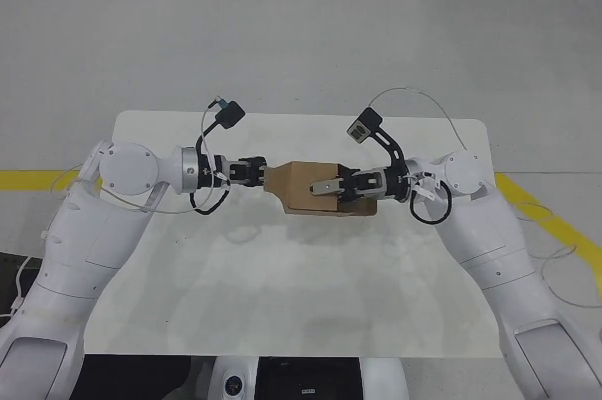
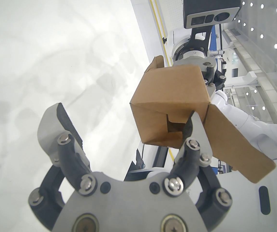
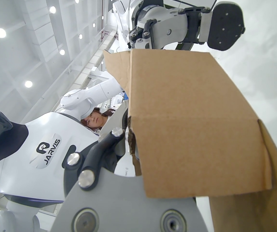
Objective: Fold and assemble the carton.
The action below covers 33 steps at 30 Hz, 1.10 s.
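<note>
A brown carton (image 1: pixel 306 185) hangs above the white table (image 1: pixel 281 290), folded into a box with its end flaps loose. My right gripper (image 1: pixel 331 186) is shut on one carton wall, one finger lying along the top face. In the right wrist view the carton (image 3: pixel 189 121) covers one of the fingers (image 3: pixel 118 121). My left gripper (image 2: pixel 126 124) stands open at the carton's other end (image 2: pixel 170 92). One of its fingertips (image 2: pixel 194 124) touches the edge by a large open flap (image 2: pixel 237 150). The tucked end shows a small gap.
The table's far edge and a yellow floor line (image 1: pixel 21 180) lie behind the arms. Bare tabletop spreads in front of and beneath the carton. The left gripper's pad (image 3: pixel 225 30) shows beyond the carton's far end.
</note>
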Tool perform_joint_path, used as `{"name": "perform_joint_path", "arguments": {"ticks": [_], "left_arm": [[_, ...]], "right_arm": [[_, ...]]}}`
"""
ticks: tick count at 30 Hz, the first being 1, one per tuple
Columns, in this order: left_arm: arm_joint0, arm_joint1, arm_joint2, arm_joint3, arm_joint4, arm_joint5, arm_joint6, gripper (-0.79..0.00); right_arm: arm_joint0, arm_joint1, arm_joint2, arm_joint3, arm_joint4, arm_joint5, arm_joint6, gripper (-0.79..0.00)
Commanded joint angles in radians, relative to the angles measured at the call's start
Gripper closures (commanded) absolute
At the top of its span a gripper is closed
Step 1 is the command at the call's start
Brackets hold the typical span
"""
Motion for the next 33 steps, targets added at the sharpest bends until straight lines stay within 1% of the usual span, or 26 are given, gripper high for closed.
{"name": "perform_joint_path", "arguments": {"ticks": [1, 23, 28, 33], "left_arm": [[-0.001, 0.0, 0.001, 0.001, 0.0, -0.001, 0.0, -0.785], [-0.01, -0.001, 0.0, 0.013, 0.0, 0.002, -0.003, -0.785], [-0.013, 0.002, -0.015, 0.03, -0.002, 0.002, 0.001, -0.785], [-0.008, 0.007, -0.042, 0.049, -0.007, 0.002, 0.006, -0.785]], "right_arm": [[0.0, -0.001, -0.002, 0.0, 0.0, 0.0, 0.001, 0.0], [0.005, -0.004, -0.006, 0.009, -0.006, 0.002, 0.001, 0.0], [0.005, 0.003, 0.018, 0.022, -0.043, -0.004, -0.029, 0.0], [-0.005, 0.017, 0.047, 0.021, -0.114, 0.021, -0.072, 0.0]]}}
